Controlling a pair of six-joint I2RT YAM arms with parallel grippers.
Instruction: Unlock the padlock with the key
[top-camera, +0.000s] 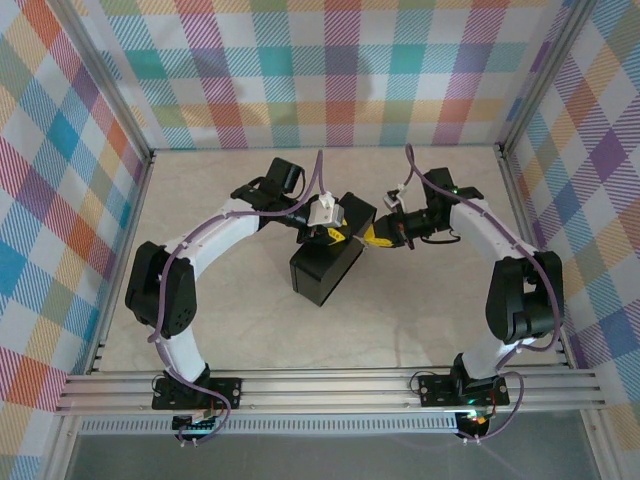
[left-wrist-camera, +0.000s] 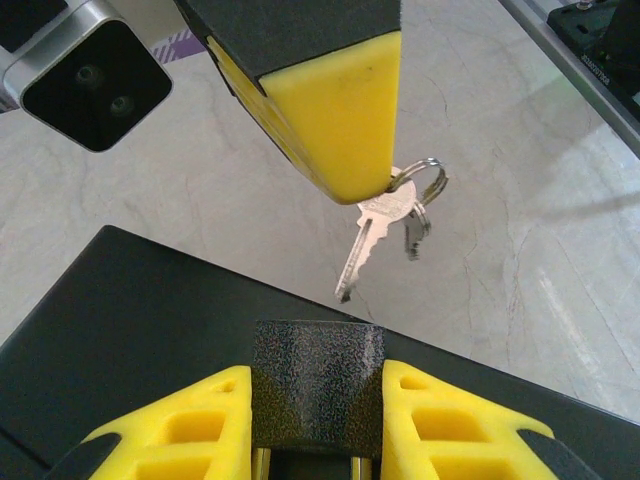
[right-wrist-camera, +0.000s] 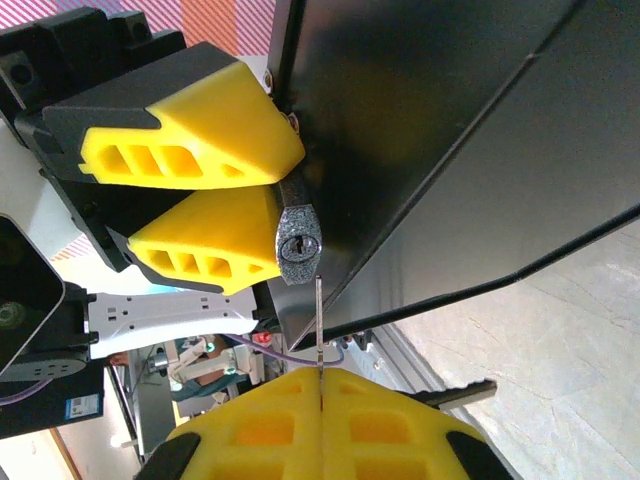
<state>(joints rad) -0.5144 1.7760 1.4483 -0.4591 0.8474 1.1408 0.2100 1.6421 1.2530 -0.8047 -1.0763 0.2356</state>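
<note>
Your left fingers (left-wrist-camera: 190, 430) squeeze the little grey padlock (left-wrist-camera: 318, 385) between them, beside the black box (left-wrist-camera: 120, 330). Your right fingers (right-wrist-camera: 390, 420) are clenched on the key (right-wrist-camera: 318, 315), and its tip sits right by the padlock's keyhole (right-wrist-camera: 298, 245).

- The padlock (right-wrist-camera: 297, 243) is a small, speckled grey metal block. It is clamped between the yellow fingers of the left end effector (right-wrist-camera: 285, 190), and its keyhole face is turned towards the right arm.
- The key (left-wrist-camera: 372, 235) is thin and pale silver. It is pinched by its head in the closed tip of the right end effector (left-wrist-camera: 345, 120), with the blade slanting down towards the padlock. The blade tip is close to the padlock's edge and not in the keyhole.
- A ring (left-wrist-camera: 428, 178) and a smaller key (left-wrist-camera: 415, 232) hang from the key's head.
</note>
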